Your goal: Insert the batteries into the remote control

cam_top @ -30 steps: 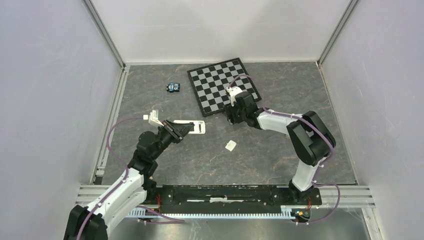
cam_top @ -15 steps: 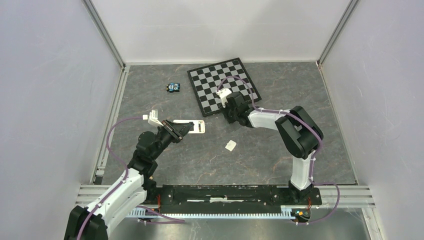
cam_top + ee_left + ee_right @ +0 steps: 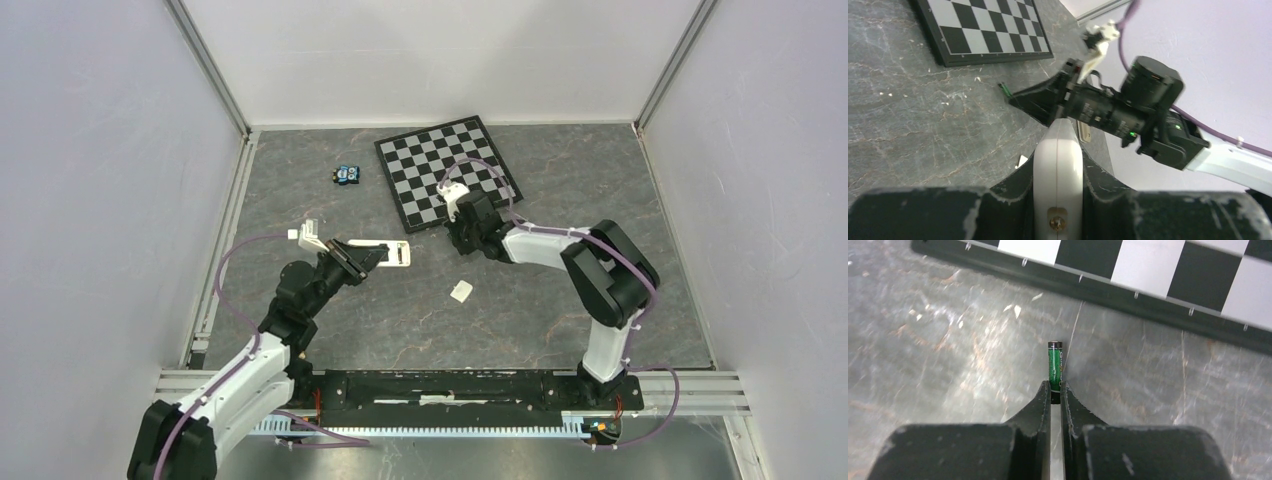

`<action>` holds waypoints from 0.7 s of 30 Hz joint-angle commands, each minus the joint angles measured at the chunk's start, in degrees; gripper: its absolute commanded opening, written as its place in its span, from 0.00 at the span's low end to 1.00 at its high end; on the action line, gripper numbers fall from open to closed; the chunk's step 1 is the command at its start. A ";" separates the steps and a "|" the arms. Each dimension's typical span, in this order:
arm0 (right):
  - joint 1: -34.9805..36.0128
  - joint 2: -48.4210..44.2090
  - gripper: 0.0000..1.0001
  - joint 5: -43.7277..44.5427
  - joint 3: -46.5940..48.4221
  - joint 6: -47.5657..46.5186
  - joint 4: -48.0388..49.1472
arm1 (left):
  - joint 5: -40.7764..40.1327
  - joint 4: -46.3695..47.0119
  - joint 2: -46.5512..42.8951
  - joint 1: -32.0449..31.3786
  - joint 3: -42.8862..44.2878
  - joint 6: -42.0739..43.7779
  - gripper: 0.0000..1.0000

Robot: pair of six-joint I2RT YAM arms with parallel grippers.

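My left gripper (image 3: pixel 352 262) is shut on the remote control (image 3: pixel 386 253), a white handset held on edge well above the table left of centre. In the left wrist view the remote control (image 3: pixel 1057 165) stands edge-on between the two dark fingers of the left gripper (image 3: pixel 1058 156). My right gripper (image 3: pixel 1055 391) is shut on the lower end of a green battery (image 3: pixel 1054 366), which sticks out past the fingertips. In the top view the right gripper (image 3: pixel 462 240) sits just off the near edge of the chessboard (image 3: pixel 448 170).
A small white cover piece (image 3: pixel 461 291) lies on the grey table between the two arms. A little blue object (image 3: pixel 347 174) rests left of the chessboard. White walls and metal rails close in the table on three sides.
The right gripper has closed on the battery and shifted a little left and toward the near side of the board's edge. The left arm and remote have not moved.
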 commanded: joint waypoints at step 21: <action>9.94 -28.25 0.02 -13.15 -19.44 46.23 18.21 | -1.97 12.31 7.87 0.23 -4.67 0.56 0.02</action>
